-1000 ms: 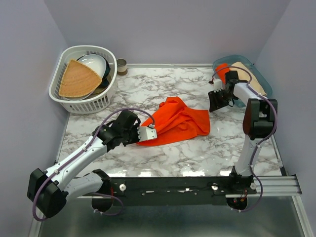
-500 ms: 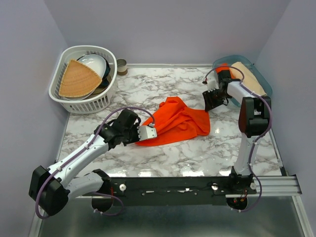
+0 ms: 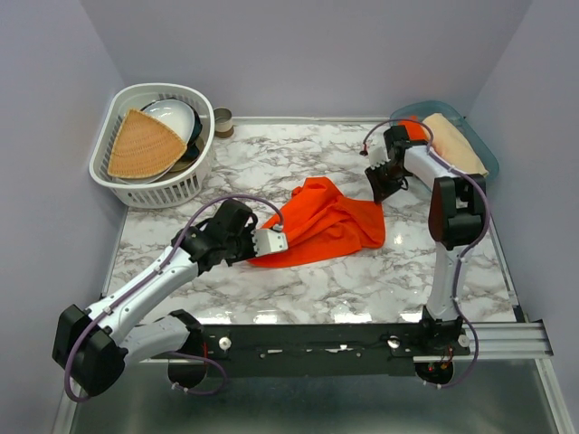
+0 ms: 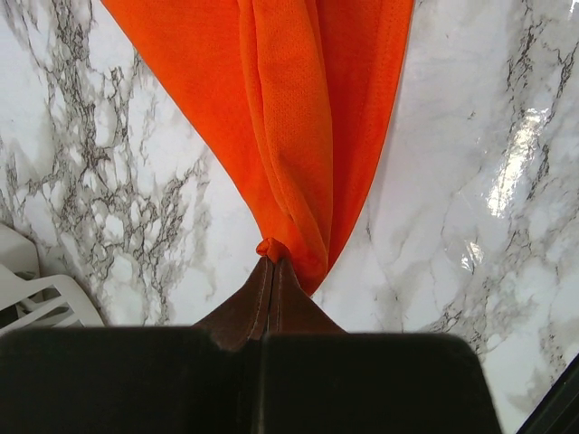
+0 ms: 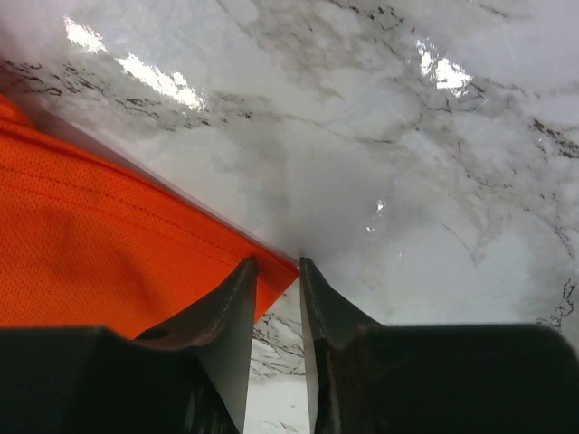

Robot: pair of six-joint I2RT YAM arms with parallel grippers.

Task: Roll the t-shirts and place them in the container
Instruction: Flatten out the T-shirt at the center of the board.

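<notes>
One t-shirt (image 3: 326, 226), pinched by left jaws, corner between right jaws.

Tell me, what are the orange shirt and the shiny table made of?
The t-shirt looks like thin, matte knit cloth: tiny mesh holes and soft folds show. The table looks like glossy marble, white with grey veins and bright glare, though it might be a printed surface.

Bright orange t-shirt (image 3: 326, 226), white grey-veined marble table (image 3: 289, 154), white basket (image 3: 172, 190)
</notes>
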